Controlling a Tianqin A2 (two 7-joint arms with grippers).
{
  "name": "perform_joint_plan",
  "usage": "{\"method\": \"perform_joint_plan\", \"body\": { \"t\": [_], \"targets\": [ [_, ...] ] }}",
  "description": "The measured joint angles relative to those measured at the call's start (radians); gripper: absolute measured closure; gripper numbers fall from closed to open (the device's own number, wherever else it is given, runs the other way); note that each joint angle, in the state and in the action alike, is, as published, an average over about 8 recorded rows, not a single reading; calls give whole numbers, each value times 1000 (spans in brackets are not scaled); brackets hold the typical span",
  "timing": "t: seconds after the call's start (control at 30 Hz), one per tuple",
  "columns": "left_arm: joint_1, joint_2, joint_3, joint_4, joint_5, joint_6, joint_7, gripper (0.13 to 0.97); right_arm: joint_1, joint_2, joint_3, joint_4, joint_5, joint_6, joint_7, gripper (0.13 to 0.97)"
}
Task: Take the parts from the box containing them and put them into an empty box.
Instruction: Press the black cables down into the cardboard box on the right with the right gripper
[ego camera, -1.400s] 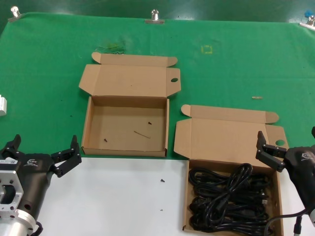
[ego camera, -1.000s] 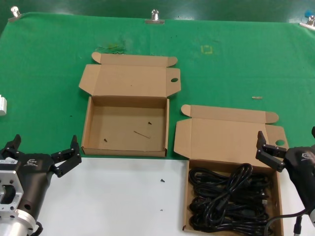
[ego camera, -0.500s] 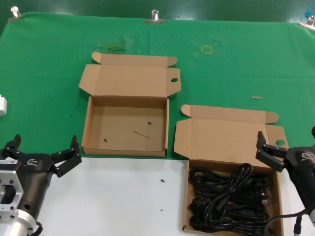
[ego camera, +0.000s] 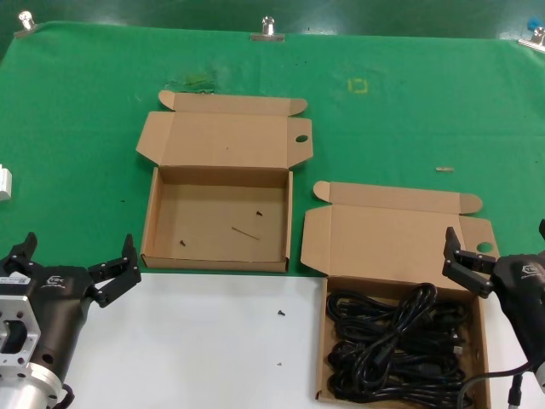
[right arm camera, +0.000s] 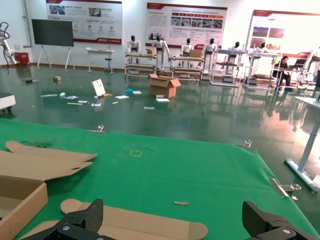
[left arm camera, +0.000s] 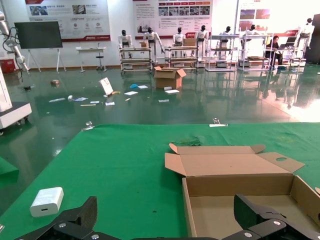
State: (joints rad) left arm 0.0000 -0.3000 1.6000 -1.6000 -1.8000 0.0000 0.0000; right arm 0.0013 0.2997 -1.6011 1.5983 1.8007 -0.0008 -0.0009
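Change: I am seeing nothing shifting over the last second or so; both arms are idling.
Left gripper (ego camera: 75, 262): hanging with fingers spread, nothing held, near the empty box (ego camera: 155, 223).
Right gripper (ego camera: 498, 256): jaws apart, hovering beside the full box (ego camera: 323, 341).
Power cables (ego camera: 393, 345): all lying coiled in that box.
Meaning: I am judging the transfer not yet begun.

**Materials and finishes**

Matt brown cardboard forms the empty box (ego camera: 216, 218) and the box containing them (ego camera: 400, 256). The parts (ego camera: 396, 345) are sheathed in smooth black plastic. The tabletop (ego camera: 85, 111) is covered in matt green cloth at the back and is bare white at the front.
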Motion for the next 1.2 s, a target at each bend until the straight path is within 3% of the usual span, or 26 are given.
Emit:
{"method": "perform_joint_plan", "body": {
  "t": [0.2, 0.47, 0.8, 0.93, 1.2],
  "targets": [
    [0, 0, 0, 0, 0, 0, 0, 148, 0, 0, 0, 0, 0, 0, 0, 129],
    [0, 0, 0, 0, 0, 0, 0, 230, 1, 4, -5, 0, 2, 1, 1, 129],
    [0, 0, 0, 0, 0, 0, 0, 377, 45, 129, -148, -8, 68, 15, 26, 129],
    [0, 0, 0, 0, 0, 0, 0, 482, 78, 174, -167, -15, 82, -67, 3, 129],
    [0, 0, 0, 0, 0, 0, 0, 658, 182, 266, -158, -47, 104, -363, -130, 129]
  ]
}}
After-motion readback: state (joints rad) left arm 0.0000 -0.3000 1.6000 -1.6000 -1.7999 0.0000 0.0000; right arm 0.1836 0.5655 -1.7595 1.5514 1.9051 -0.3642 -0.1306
